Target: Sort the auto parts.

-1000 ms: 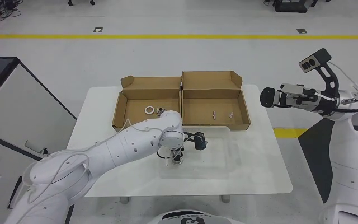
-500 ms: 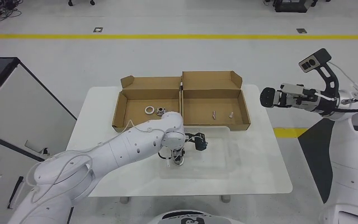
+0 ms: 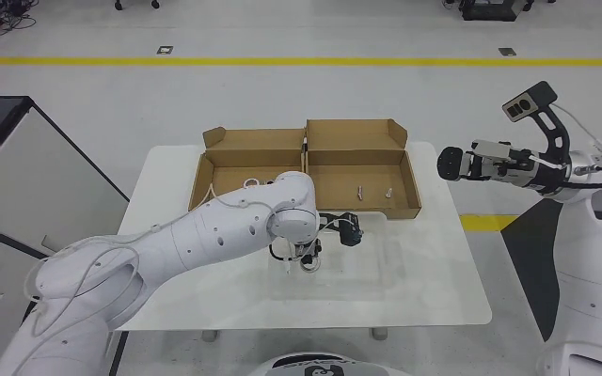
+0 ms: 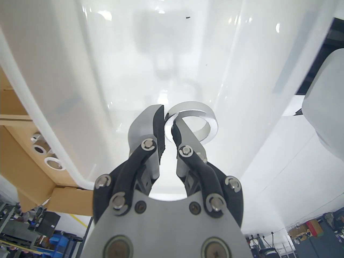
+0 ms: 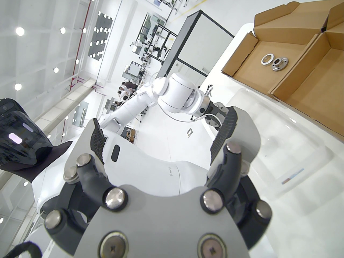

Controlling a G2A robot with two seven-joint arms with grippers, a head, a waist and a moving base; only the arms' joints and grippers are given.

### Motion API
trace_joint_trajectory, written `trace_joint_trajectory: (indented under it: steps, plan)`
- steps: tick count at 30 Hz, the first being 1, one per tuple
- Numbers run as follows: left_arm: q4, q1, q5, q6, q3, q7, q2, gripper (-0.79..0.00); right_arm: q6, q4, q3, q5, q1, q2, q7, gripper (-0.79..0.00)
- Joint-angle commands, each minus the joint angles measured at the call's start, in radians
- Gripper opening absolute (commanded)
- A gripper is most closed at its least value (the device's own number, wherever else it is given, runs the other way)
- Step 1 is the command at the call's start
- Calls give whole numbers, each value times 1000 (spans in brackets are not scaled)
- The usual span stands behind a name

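My left gripper [image 4: 168, 120] is shut on the wall of a silver metal ring [image 4: 199, 114], held just above the clear plastic tray [image 4: 113, 41]. In the top view this gripper [image 3: 354, 228] hangs over the inside of the tray, near the two cardboard boxes. The left box [image 5: 251, 52] holds a metal ring [image 5: 267, 59] and a flanged bushing [image 5: 279, 63]. Two small pin-like parts [image 3: 361, 193] lie in the right box [image 3: 406, 183]. My right gripper [image 5: 163, 119] stands open with nothing in it, off the table's right side [image 3: 450, 163].
The clear tray [image 3: 414, 282] takes up the table's middle and front. The two open boxes sit side by side along the back edge, their flaps standing up. A black-framed panel [image 3: 38, 179] stands left of the table.
My left arm has swung right and slightly toward the boxes, carrying its gripper along. The right arm has not moved.
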Motion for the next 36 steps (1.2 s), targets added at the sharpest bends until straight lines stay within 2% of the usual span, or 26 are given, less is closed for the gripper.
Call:
trace_joint_trajectory:
  steps: [1, 11, 14, 19, 26, 29, 36]
  plan:
    - [-23, -18, -18, 6, 0, -6, 7, -785, 0, 0, 0, 0, 0, 0, 0, 0]
    - [-37, -28, -18, 8, 0, -8, 10, -785, 0, 0, 0, 0, 0, 0, 0, 0]
    - [-7, -7, -69, 31, -48, 91, 18, -785, 0, 0, 0, 0, 0, 0, 0, 0]
    - [40, 35, -200, -10, -189, 227, 70, -785, 0, 0, 0, 0, 0, 0, 0, 0]
    - [52, 160, -385, -240, -383, 333, 160, -785, 0, 0, 0, 0, 0, 0, 0, 0]
    - [46, 208, -469, -345, -450, 348, 190, -785, 0, 0, 0, 0, 0, 0, 0, 0]
    - [55, 271, -662, -458, -549, 458, 248, -785, 0, 0, 0, 0, 0, 0, 0, 0]
